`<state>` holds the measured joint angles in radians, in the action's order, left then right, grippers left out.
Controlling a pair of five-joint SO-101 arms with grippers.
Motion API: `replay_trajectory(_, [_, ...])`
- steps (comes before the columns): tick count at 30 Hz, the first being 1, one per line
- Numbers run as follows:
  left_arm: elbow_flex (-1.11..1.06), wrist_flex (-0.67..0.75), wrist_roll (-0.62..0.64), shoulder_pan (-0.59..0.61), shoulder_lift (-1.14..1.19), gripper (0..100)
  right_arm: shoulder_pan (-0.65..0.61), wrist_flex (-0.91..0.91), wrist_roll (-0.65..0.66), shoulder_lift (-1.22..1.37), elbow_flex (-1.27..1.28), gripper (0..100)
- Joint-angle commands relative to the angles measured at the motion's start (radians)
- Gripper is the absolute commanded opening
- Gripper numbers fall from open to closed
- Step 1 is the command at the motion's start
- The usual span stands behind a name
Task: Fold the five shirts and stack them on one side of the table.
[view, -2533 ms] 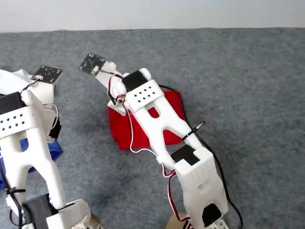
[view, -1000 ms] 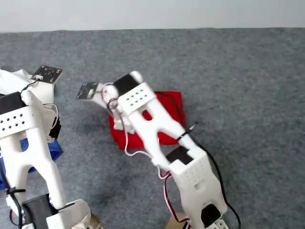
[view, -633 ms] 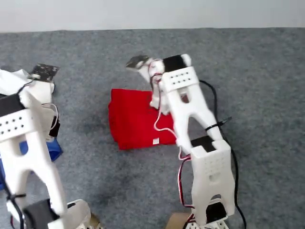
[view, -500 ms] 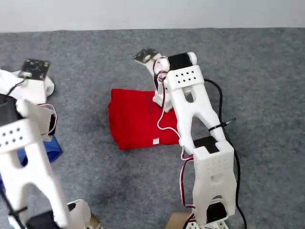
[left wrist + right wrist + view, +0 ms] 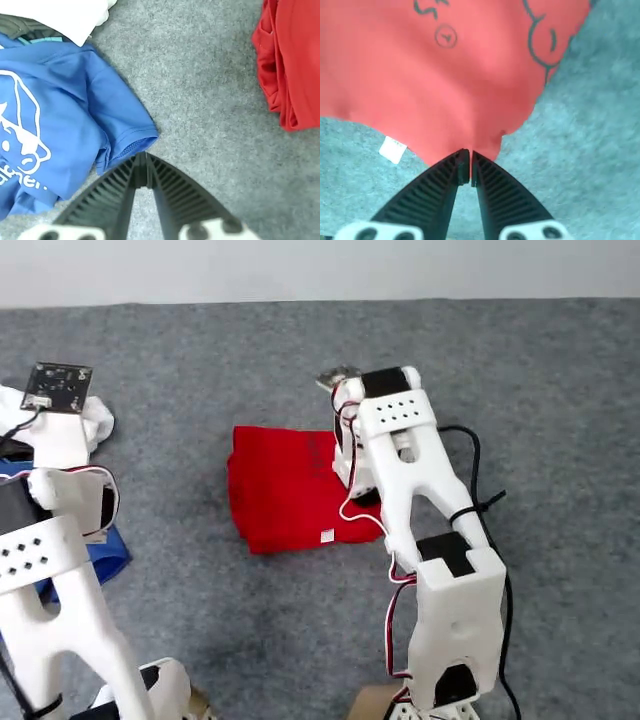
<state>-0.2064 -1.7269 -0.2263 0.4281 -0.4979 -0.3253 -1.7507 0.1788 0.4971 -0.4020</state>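
We see the grey felt-like table (image 5: 540, 440) running back to a pale wall, with broad bare stretches along its far side and to its right, and a narrower bare strip between the two arms. The right arm (image 5: 430, 510) leans in over the right edge of the red shirt (image 5: 280, 495) and hides that border in the high view; the left arm (image 5: 50, 570) stands at the table's left edge, partly cut off by the frame. The red shirt lies folded near the middle as a flat rectangle, its long axis running across the table from left to right, its stacked folds turned toward the left arm; we cannot tell which end is the collar. Well apart from it, at the left edge, the blue shirt (image 5: 55, 120) lies unfolded with a sleeve hem pointing toward the red one, mostly covered by the left arm from above. The white shirt (image 5: 65, 12) overlaps its far side, and a dark garment (image 5: 20, 27) peeks from under the white, too little of it visible to describe. The right gripper (image 5: 466, 167) has its fingers pressed together on the red shirt's hem, a crease leading to their tips. The left gripper (image 5: 145, 162) hangs closed and empty over bare table just beside the blue sleeve. A small white tag (image 5: 393, 149) sits at the red hem.
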Motion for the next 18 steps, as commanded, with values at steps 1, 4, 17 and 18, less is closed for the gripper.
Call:
replay_trajectory(1, [0.012,-0.025,0.031,0.000,-0.029,0,0.019,0.033,-0.048,-0.042,0.080,0.9])
replay_trajectory(4, [0.012,-0.025,0.035,0.000,-0.029,0,0.019,0.088,-0.048,-0.028,0.219,0.9])
replay_trajectory(17, [-0.021,-0.025,0.029,0.158,-0.023,0,0.016,0.242,0.006,-0.298,0.425,0.9])
replay_trajectory(18, [-0.021,-0.025,0.029,0.164,-0.023,0,0.012,0.263,0.006,-0.326,0.422,0.9])
